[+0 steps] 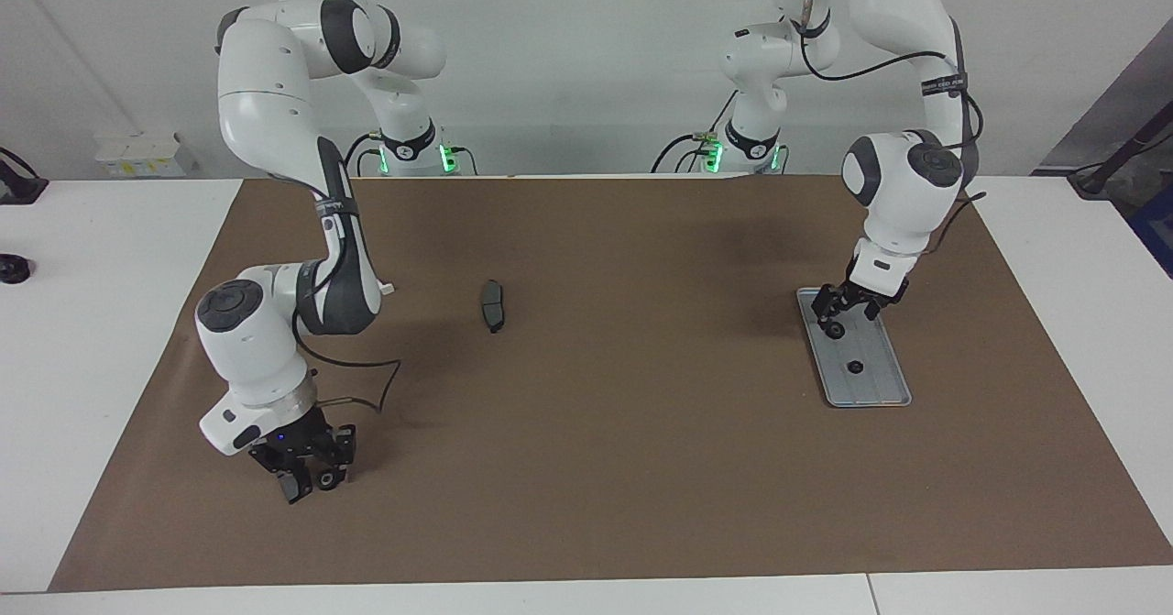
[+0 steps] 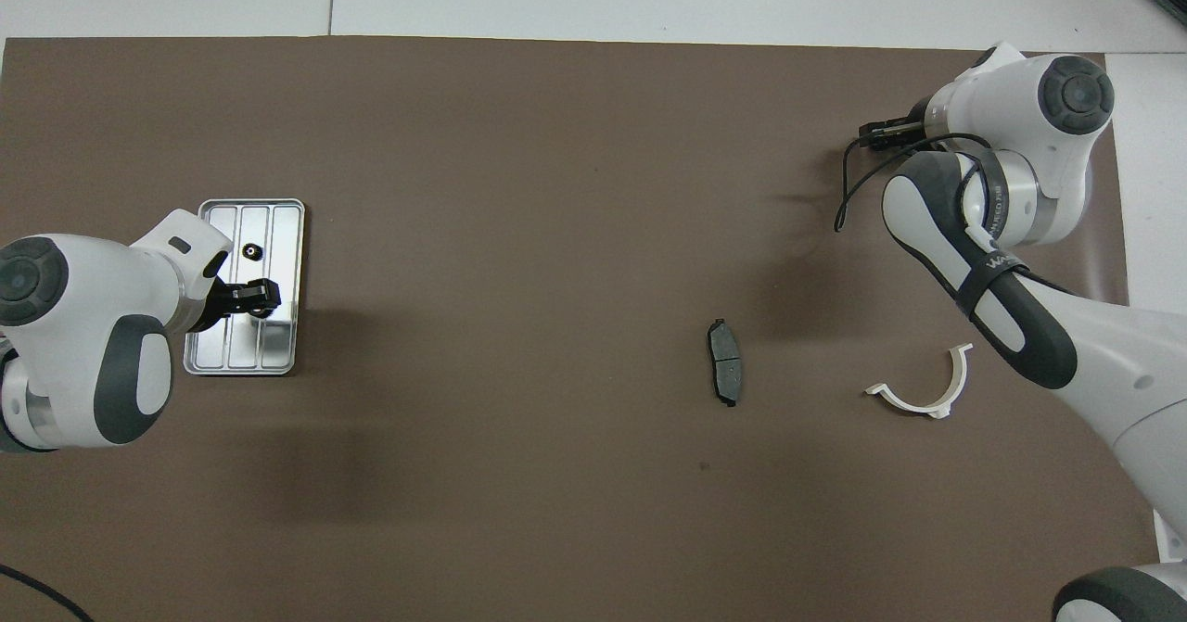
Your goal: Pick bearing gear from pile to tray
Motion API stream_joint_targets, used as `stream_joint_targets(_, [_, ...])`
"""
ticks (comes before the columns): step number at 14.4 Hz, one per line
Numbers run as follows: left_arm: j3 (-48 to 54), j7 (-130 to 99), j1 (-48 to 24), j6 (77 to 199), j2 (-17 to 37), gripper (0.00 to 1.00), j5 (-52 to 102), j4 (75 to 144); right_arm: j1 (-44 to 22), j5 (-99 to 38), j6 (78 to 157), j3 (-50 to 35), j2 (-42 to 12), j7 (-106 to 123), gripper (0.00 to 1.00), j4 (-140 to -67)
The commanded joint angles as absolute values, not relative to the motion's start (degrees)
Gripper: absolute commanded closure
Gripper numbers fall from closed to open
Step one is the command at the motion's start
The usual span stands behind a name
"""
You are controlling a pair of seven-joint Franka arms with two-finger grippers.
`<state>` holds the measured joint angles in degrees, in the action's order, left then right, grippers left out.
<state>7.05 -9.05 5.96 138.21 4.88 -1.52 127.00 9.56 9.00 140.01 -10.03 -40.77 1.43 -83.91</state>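
So, one black ring [image 1: 854, 367] sits in the tray [image 1: 884, 381] at the left arm's end, left hand [image 1: 848, 314] released over it. Right hand [image 1: 316, 479] straddles another ring [image 1: 326, 479], grip unclear; a skewed pinch could flick it away.

right claw [image 1: 316, 477] partly hidden under its own arm in the overhead view, left claw's [image 1: 848, 308] grip too small to tell

White arms [image 1: 275, 93], grey joint caps, black cables, seemingly black pincers.
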Motion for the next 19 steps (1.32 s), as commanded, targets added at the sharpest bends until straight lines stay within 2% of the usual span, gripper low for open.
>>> stream_joint_targets(1, [7.5,-7.6,5.7,129.0,3.3,0.0,-0.5,121.4,9.8,8.3,141.2,-10.6,-41.3,-0.6,0.48,-84.3])
stream_joint_targets(5, [7.7,-7.7,4.8,118.1,2.3,0.0,-0.5,112.8,9.8,8.4,141.2,-10.6,-41.3,-0.7,0.54,-84.6])
stream_joint_targets(10, [7.8,-0.7,4.8,110.3,-3.2,0.0,-1.1,110.0,9.8,8.4,141.1,-10.6,-41.3,-0.7,0.77,-84.6])
stream_joint_targets(13, [7.8,4.3,4.9,101.6,-3.5,0.0,-1.1,104.8,9.4,8.4,140.5,-10.6,-41.1,-0.7,0.89,-84.5])
stream_joint_targets(19, [7.8,3.5,4.9,101.6,-3.7,0.0,-0.7,105.0,3.7,8.4,140.2,-10.7,-40.3,-0.9,0.92,-83.6])
